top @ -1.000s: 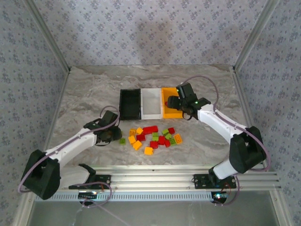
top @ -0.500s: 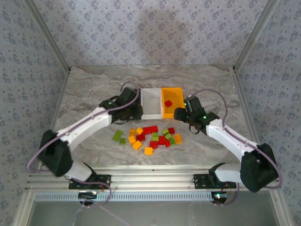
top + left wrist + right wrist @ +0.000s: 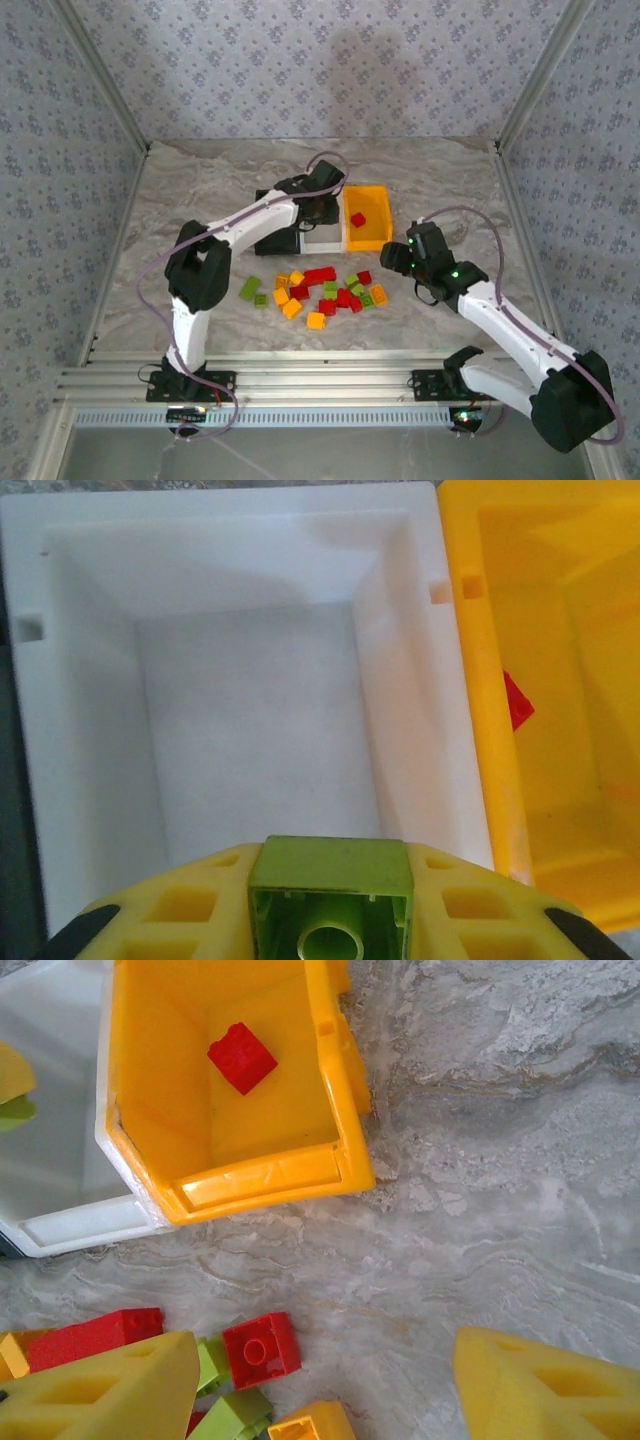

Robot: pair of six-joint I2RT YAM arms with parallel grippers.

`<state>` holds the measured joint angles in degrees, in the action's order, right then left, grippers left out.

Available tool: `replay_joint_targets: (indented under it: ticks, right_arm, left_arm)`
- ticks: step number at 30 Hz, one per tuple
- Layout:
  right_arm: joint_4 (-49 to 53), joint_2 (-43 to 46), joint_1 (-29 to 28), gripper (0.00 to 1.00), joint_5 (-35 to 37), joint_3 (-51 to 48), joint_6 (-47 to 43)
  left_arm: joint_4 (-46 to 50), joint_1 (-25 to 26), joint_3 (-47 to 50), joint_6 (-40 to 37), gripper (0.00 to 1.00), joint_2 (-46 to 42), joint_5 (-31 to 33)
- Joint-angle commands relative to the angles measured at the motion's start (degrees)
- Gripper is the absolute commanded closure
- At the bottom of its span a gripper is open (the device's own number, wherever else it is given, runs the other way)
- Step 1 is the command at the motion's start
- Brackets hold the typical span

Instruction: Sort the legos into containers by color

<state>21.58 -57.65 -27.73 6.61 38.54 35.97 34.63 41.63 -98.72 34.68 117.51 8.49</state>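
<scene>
Loose greens: two lime legos (image 3: pixel 251 290) are lying at the left end of the heap, lower left of centre on the bench (image 3: pixel 180 200).
Left claw: the left claw (image 3: pixel 330 925) is clenching a lime-green brick (image 3: pixel 332 880), which is showing its hollow underside at the bottom of the wrist view. The claw is hanging above the white bin (image 3: pixel 95 730) (upper centre in the top view).
Heap: the remaining legos (image 3: pixel 325 288), red, lime and orange-yellow, are lying bunched at the centre, just below the bins.
Yellow bin: the orange-yellow bin (image 3: pixel 262 1175) is holding one red brick (image 3: pixel 242 1057), at the upper left of the right wrist view.
Right claw: the right claw (image 3: pixel 325 1380) is standing released with nothing between its fingers, hovering over the right end of the heap.
Change: within the last second the left arm has been swinging from the heap's left side across to the white bin. The right arm has been pulling back from the orange-yellow bin, leaving the red brick inside.
Meaning: red is apparently going to the orange-yellow bin and green to the white one. The green drop is looking imminent, and most of the heap is still waiting.
</scene>
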Motion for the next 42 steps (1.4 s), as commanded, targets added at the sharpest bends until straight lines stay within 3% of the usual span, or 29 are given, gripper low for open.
replay_joint_targets:
  ticks: [1,3,7,10,16,17,26,32,38,42]
  right_arm:
    - [2.43,1.69,0.21,0.29,0.68,-0.79,1.35]
    - [2.97,2.26,0.29,0.28,0.63,-0.84,1.66]
    - [3.86,3.41,0.33,0.24,0.77,-0.51,2.16]
    - [4.48,3.42,0.39,0.23,0.70,0.14,2.35]
    - [4.61,3.37,0.35,0.22,-0.35,-0.25,2.45]
    - [4.46,3.21,0.23,0.22,-0.87,-0.45,2.51]
    - [4.68,2.48,-2.46,0.22,-3.99,-4.97,3.66]
    - [2.77,1.21,-6.89,0.25,-4.18,-8.31,4.20]
    - [2.91,-2.79,-10.03,0.29,-2.20,-7.64,3.03]
    - [2.40,-5.70,-10.49,0.36,-1.94,-7.51,2.97]
  left_arm:
    - [2.74,-0.16,-5.03,-1.48,0.72,2.70,0.77]
    - [3.87,-0.17,-6.73,-1.36,0.66,4.19,0.78]
    - [3.17,-0.08,-6.17,-0.94,0.42,2.66,0.95]
    - [1.82,0.05,-4.49,-0.88,0.26,-0.70,1.28]
    - [-2.18,0.95,1.82,-0.66,0.08,-10.92,-0.14]
    - [-3.50,1.29,3.99,-0.51,0.01,-13.39,-0.68]
    - [-16.52,4.89,33.09,5.53,0.01,-37.88,-5.07]
    - [-15.93,6.71,49.12,7.42,0.01,-52.33,-2.89]
    - [-13.85,6.71,58.78,8.32,0.01,-66.14,1.38]
    - [-13.13,6.66,61.83,9.48,0.00,-69.80,3.42]
